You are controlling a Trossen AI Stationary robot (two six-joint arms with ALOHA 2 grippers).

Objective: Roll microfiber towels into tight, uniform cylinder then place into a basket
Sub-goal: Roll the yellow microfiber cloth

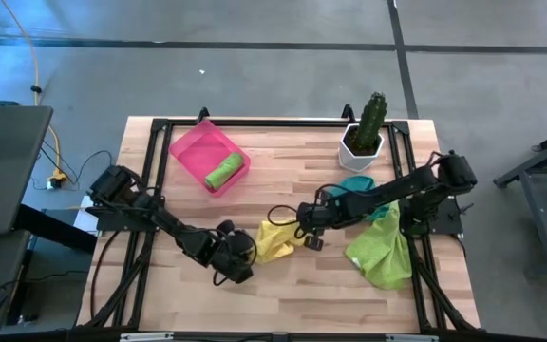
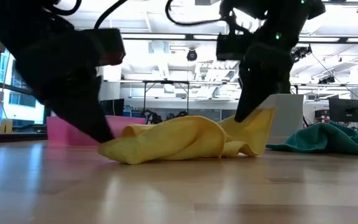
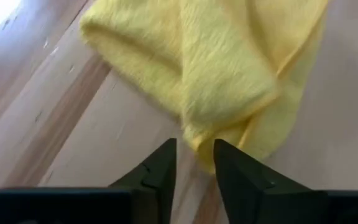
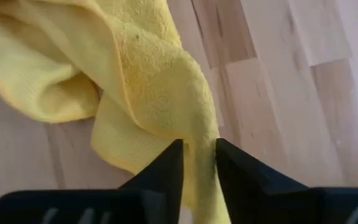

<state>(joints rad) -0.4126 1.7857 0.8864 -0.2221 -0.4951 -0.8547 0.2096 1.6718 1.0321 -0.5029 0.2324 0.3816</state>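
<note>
Altogether four towels [image 1: 275, 239], one pink basket [image 1: 196, 152].

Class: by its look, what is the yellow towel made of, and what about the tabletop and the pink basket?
Yellow towel: soft napped cloth, probably microfiber; fuzzy matte pile, limp folds.
Tabletop: wood planks, smooth with a slight sheen; visible grain and seams.
Pink basket: likely plastic; uniform bright colour, thin rigid walls.

Two black arms, the left arm [image 1: 150, 217] and the right arm [image 1: 397, 190], made of chunky parts. Black cables loop beside them. Each gripper has two dark pointed fingers [image 3: 160, 177].
</note>
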